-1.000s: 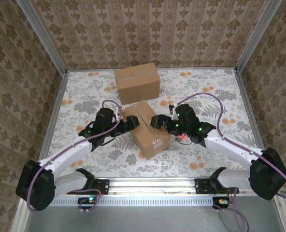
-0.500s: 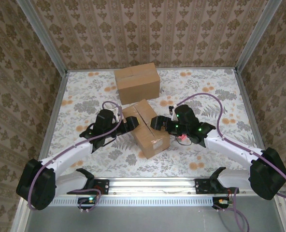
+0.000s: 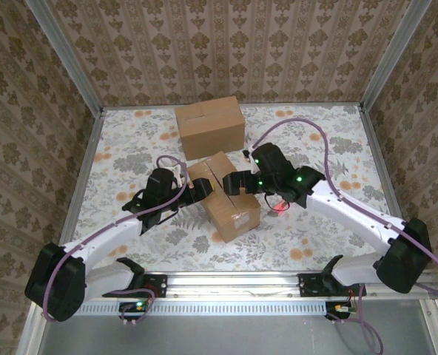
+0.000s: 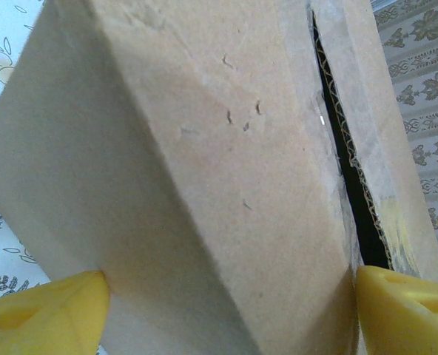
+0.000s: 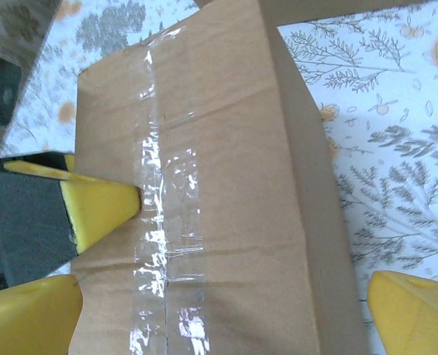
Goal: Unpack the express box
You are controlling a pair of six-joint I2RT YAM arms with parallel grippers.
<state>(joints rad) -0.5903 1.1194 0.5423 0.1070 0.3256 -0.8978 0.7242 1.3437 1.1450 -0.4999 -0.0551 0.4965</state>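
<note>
Floral bench (image 3: 127,151) bears the express box (image 3: 232,212); my right wrist camera adds glossy tape (image 5: 157,244). Left jaws clamp its end, right jaws gape astride, arms angled inward.

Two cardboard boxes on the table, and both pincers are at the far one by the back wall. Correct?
No. Both pincers are at the near box, not the far box. The top external view shows the left pincer and right pincer flanking the near one; two cardboard boxes is right.

Boxes: two, near box (image 3: 234,211), far box (image 3: 210,127). End effectors (image 3: 202,188) (image 3: 232,183): two. Table (image 3: 130,148): one.
</note>
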